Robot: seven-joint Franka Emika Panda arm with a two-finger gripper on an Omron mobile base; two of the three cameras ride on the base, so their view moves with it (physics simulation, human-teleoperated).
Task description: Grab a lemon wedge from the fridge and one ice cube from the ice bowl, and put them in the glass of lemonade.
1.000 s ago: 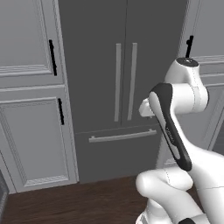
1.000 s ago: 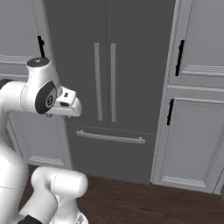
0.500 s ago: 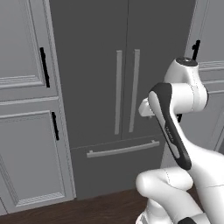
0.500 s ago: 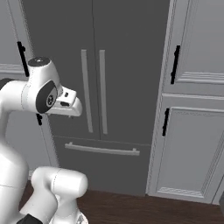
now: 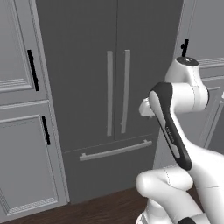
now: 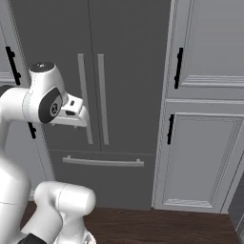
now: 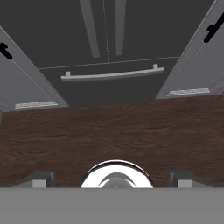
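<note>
You're at step one, approach to the tall dark grey double-door fridge [image 5: 113, 96], dead ahead w/ both doors shut. End effector [image 7: 111, 180] is spread wide, holding nothing, aimed down at the dark wood floor [image 7: 109, 131]. Nothing fetched yet, I'd say. Next: raise the hand, line up on a long pale grey bar handle [image 6: 102, 97], grip it, pull the door open.

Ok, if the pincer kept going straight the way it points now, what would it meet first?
Most likely the dark wood floor in front of the fridge. The hand view has the open pincer aimed down at the boards, with the closed drawer front further up. Depth is hard to judge here.
</note>
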